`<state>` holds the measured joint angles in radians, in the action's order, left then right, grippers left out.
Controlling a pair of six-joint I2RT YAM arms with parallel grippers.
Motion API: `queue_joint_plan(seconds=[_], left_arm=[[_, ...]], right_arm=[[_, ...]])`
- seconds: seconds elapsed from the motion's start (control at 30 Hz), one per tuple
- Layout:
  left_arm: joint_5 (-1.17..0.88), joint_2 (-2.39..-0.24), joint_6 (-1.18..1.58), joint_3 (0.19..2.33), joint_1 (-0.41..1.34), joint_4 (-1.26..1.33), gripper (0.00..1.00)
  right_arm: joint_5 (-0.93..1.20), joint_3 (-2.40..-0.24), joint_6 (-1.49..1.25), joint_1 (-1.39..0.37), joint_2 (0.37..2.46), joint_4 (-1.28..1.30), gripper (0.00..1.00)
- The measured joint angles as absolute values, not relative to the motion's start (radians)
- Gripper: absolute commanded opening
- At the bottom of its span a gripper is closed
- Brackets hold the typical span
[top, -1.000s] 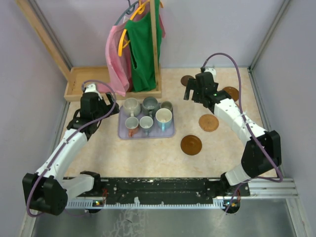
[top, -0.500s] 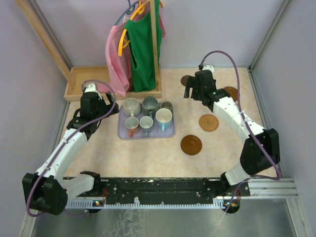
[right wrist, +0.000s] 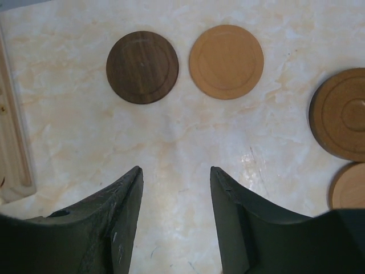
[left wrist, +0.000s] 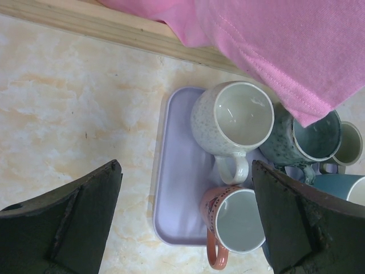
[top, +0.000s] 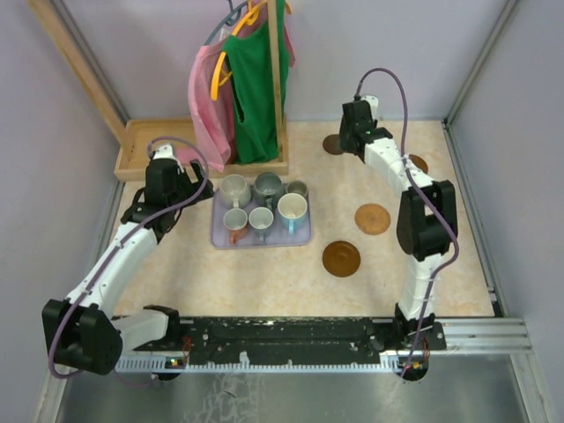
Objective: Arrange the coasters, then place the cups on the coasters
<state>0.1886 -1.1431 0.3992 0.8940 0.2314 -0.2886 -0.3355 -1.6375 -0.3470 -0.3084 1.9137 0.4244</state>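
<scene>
Several cups stand on a lavender tray; the left wrist view shows a speckled white cup, a dark green one and an orange-sided one. My left gripper hangs open over the tray's left edge and holds nothing. Brown coasters lie on the table: a dark coaster and a light orange coaster at the back, with two others nearer. My right gripper hovers just short of the back pair, jaws partly apart over bare table.
A wooden stand with pink and green garments on hangers rises behind the tray, and the pink cloth overhangs the cups. Its wooden base fills the back left. Grey walls close in the table. Two more coasters lie right of the right gripper.
The right arm has swung toward the back wall and its jaws have narrowed from wide open. The left arm has shifted only slightly.
</scene>
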Motion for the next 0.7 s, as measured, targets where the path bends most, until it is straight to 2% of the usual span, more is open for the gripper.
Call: queue_joint_plan(seconds=[0.13, 0.7], left_arm=[[0.188, -1.161, 0.398, 0.907, 0.231, -0.290, 1.00], [0.192, -1.217, 0.393, 0.941, 0.231, -0.297, 1.00]], right_arm=[[-0.343, -1.740, -0.332, -0.292, 2.027, 0.439, 0.43], [-0.337, -2.146, -0.295, -0.292, 2.405, 0.483, 0.42]])
